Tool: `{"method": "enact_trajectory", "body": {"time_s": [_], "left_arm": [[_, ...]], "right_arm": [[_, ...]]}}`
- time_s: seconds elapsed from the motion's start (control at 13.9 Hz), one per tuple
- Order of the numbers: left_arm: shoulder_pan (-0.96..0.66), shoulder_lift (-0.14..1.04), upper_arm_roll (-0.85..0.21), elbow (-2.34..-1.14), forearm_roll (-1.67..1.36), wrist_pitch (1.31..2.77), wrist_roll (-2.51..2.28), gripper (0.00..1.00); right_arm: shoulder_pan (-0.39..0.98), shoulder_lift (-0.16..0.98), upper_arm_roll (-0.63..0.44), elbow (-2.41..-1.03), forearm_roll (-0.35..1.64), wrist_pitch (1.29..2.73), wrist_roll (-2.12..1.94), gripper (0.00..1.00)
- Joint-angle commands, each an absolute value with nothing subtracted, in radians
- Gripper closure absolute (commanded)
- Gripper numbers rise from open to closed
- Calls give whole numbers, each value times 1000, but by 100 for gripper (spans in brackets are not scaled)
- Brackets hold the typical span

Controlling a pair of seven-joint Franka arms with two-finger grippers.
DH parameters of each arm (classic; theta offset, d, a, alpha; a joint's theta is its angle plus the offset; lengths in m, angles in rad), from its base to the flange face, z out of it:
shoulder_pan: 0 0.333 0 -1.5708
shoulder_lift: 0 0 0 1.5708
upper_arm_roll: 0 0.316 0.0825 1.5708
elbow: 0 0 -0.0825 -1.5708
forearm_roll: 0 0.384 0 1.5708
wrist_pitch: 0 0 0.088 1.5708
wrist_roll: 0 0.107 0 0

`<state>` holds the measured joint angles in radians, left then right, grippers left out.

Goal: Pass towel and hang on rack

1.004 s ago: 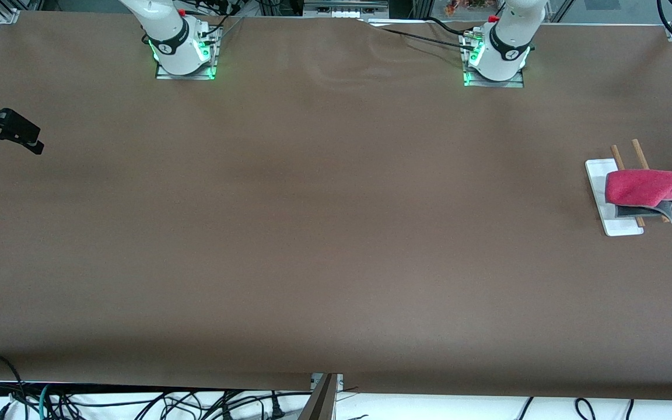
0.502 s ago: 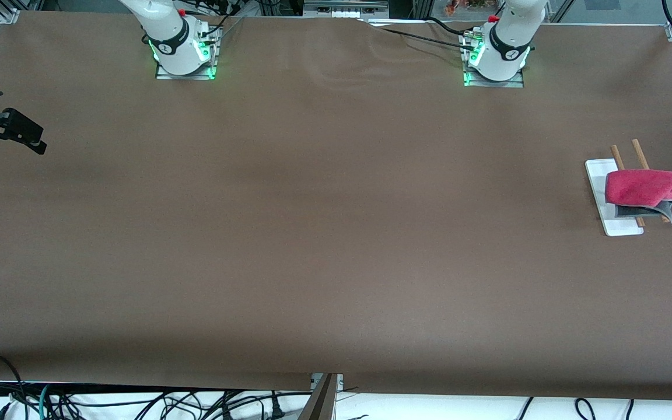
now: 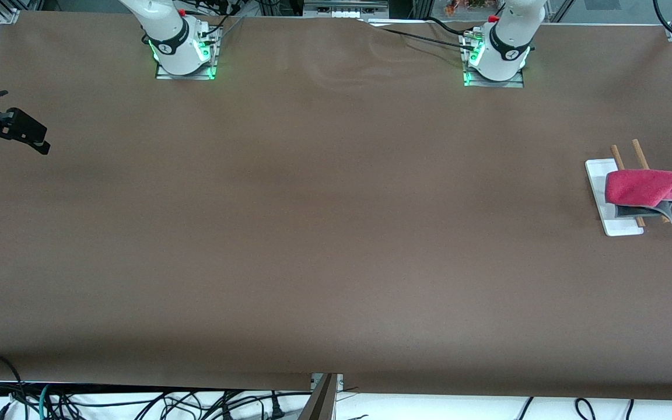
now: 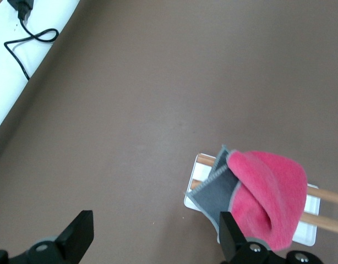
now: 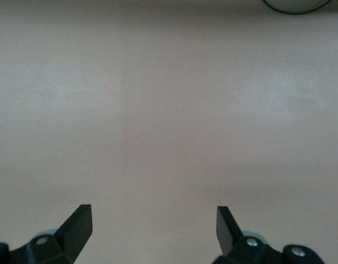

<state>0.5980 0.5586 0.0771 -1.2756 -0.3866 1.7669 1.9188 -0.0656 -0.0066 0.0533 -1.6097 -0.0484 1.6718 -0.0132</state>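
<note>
Towel draped over rack rods at the left arm's end of the surface; left gripper above it, jaws wide apart, empty; right gripper at the right arm's end, well apart, jaws wide, empty

**Colours on the table**

The small pink-red terry towel has a fuzzy pink-red upper face, a plain dark grey underside and a thin paler grey edge. It hangs on the small rack with a flat white base and two thin brown wooden rods; the rods are a warm light brown. The wide flat table covering is a uniform matt brown with no pattern. The right gripper and the left gripper have black fingers. Green lights glow at the white arm bases.
</note>
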Motion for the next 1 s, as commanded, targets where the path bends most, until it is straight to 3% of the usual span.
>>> {"method": "enact_trajectory", "body": {"time_s": [0.0, 0.43, 0.93], "left_arm": [[499, 509, 83, -1252, -272, 1741, 1748, 0], [278, 419, 97, -1267, -138, 1680, 1450, 0], [103, 137, 95, -1557, 11, 1681, 838, 0]], "right_arm": [[-54, -5, 52, -1592, -44, 1666, -26, 0], [-52, -3, 52, -1592, -43, 1669, -26, 0], [-55, -3, 51, -1592, -41, 1669, -23, 0]]}}
